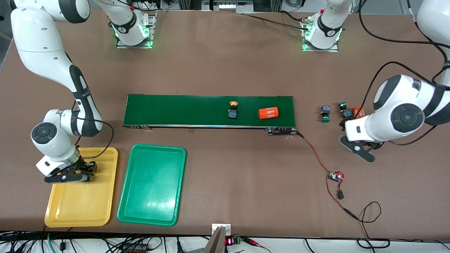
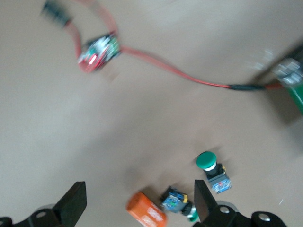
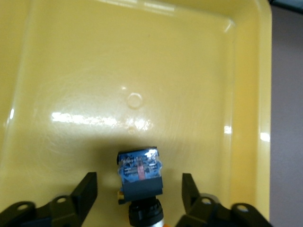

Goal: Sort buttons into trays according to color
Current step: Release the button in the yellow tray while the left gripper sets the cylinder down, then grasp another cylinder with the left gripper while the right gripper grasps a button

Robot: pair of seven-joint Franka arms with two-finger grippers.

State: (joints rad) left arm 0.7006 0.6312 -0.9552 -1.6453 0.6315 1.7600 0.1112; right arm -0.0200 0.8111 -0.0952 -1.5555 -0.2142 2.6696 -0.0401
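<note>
My right gripper (image 1: 86,174) hangs open low over the yellow tray (image 1: 102,211). A button (image 3: 140,172) with a blue-and-black body lies on the tray floor (image 3: 142,71) between the fingers, touching neither; an orange sliver of its cap shows. Another yellow-capped button (image 1: 233,109) stands on the belt. Two green-capped buttons (image 1: 325,114) (image 1: 344,109) lie on the table toward the left arm's end. My left gripper (image 1: 348,125) is open above them; in its wrist view one green button (image 2: 177,201) lies between the fingers (image 2: 201,201), the other (image 2: 210,165) just outside. The green tray (image 1: 151,186) holds nothing.
A dark-green conveyor belt (image 1: 182,109) carries an orange numbered cylinder (image 1: 268,112). A second orange cylinder (image 2: 146,213) lies beside the green buttons. A red wire with a small circuit board (image 1: 335,176) runs from the belt's end toward the table's front edge.
</note>
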